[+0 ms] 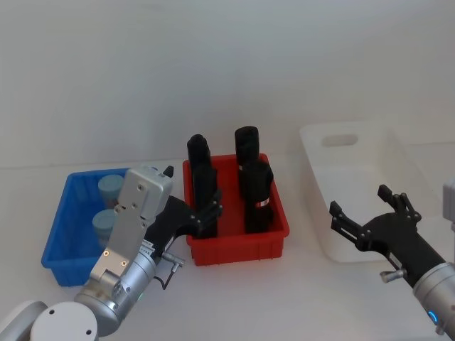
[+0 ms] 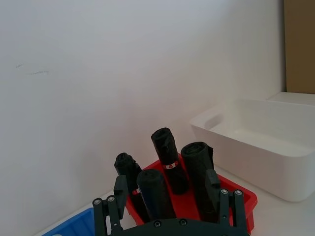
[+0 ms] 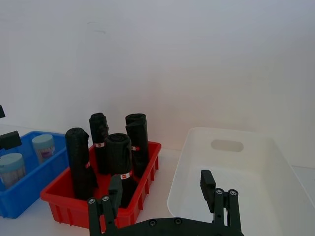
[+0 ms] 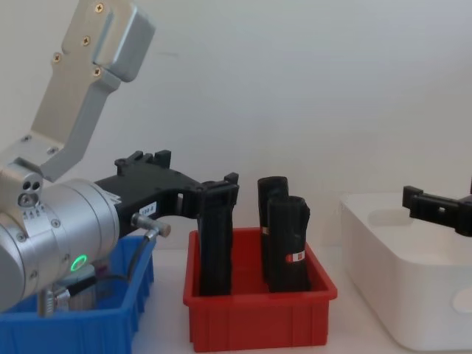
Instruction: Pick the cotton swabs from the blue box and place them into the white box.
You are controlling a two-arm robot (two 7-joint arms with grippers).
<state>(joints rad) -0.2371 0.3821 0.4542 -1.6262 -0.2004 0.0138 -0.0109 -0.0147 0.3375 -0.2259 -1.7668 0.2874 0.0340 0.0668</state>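
At the left of the head view, in the blue box (image 1: pixel 55 234): two tubs of cotton swabs (image 1: pixel 105 224), upright with pale blue caps, toward its far end; label print too small to read. At frame centre, just beside it, a red bin (image 1: pixel 238 250) holding four black rolls (image 1: pixel 257 195) on end, with small white-and-red band labels (image 3: pixel 125 176), wording illegible. Hovering over the red bin's near left corner, the left gripper (image 1: pixel 207 212), fingers spread and pinching nothing, close against one roll; touching or not, cannot tell. On its body in the chest view, a white sticker (image 4: pixel 150 209), text unreadable. At right, the white box (image 1: pixel 334 245), and above its near part the right gripper (image 1: pixel 359 201), fingers likewise spread around nothing
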